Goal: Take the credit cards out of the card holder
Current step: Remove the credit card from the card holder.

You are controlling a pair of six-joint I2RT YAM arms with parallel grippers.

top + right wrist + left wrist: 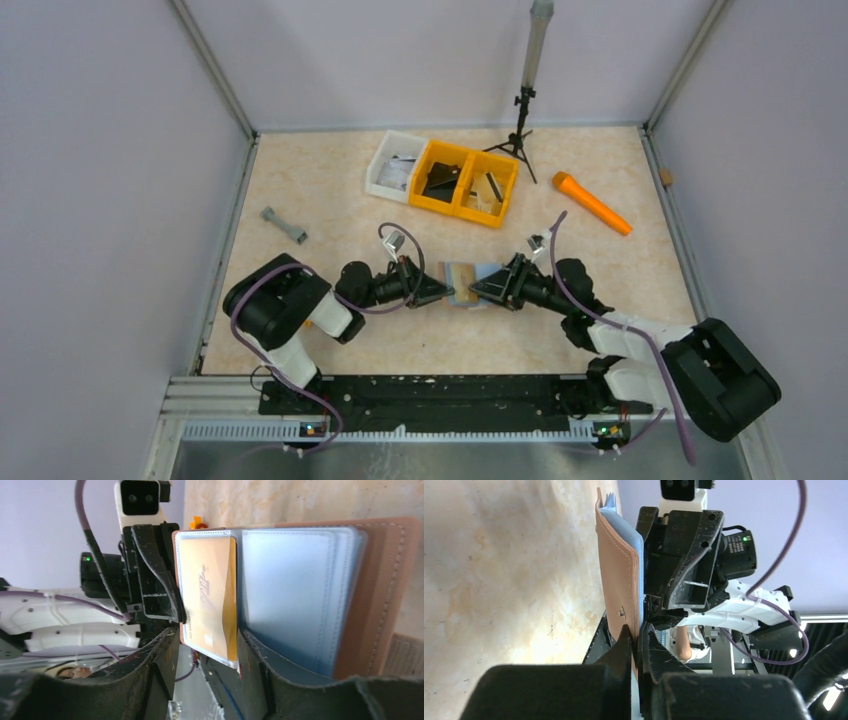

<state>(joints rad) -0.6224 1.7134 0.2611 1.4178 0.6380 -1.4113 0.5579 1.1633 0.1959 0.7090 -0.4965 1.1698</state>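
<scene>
Top view first: the holder (462, 280) sits mid-table, pinched between the left gripper (443, 291) and the right gripper (478, 290), which meet nose to nose. They're so close that any sideways correction could knock one arm into the other.

Left wrist: the left jaws are clenched on the holder's left edge, holding it roughly flat with the brown side facing the table. That's a thin bite on one edge. If the right arm tugs hard, we reckon the holder could pivot or slip out, and then the whole thing would come away instead of the card.

Right wrist: the holder is open, with a gold card (207, 580) in its clear sleeve and pale blue pockets beside it. The right jaws are parted and straddle the card's near end, but we can't see them actually touching it. Our worry is that they close on sleeve and card together. Then the plastic would drag and the card would stay put. They could also close off-centre and bend it.
</scene>
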